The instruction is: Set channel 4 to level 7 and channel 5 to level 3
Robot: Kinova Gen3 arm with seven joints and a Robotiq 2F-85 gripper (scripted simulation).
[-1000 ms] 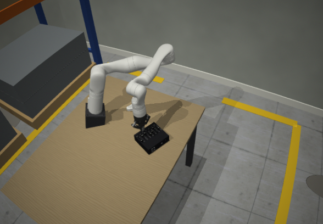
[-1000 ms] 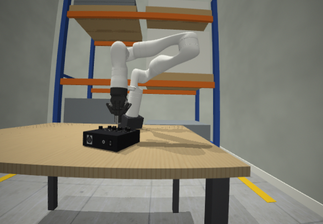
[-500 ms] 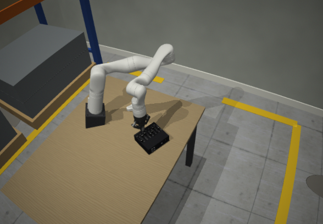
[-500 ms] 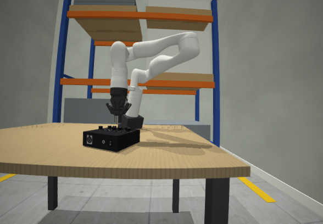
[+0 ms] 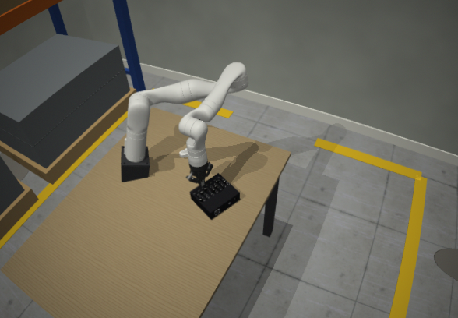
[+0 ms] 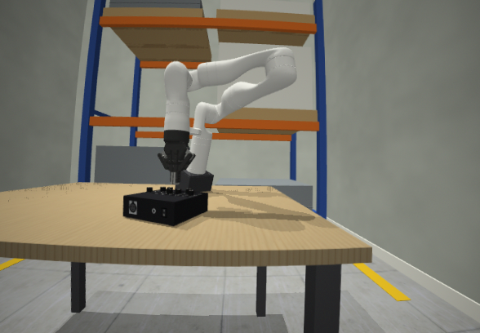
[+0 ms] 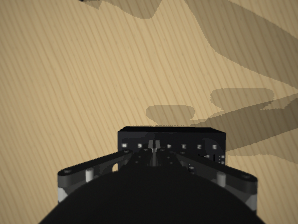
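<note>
Top view: a white arm (image 5: 183, 90) rises from a black base block (image 5: 125, 176) on the wooden tabletop (image 5: 117, 238) and bends down near the tabletop's right edge. The lighting desk (image 5: 215, 196), a black box, sits there flat, turned at an angle to the tabletop's edges. The pincer (image 5: 194, 178) points down at the desk's edge nearest the arm's base. The fader positions are too small to read here.

Exterior view: the lighting desk (image 6: 165, 208) rests level on the tabletop (image 6: 245, 233), its socket panel facing the camera. The pincer (image 6: 175, 176) hangs upright above the row of fader caps (image 6: 169, 191), its tips close over them; contact cannot be confirmed. A blue and orange shelf rack (image 6: 318, 107) stands behind.

Wrist view: the pincer (image 7: 153, 146) is nearly closed, with a narrow gap between its fingertips. The slightly parted tips line up over the desk (image 7: 171, 136), among small pale caps; which channel lies beneath cannot be told.
</note>
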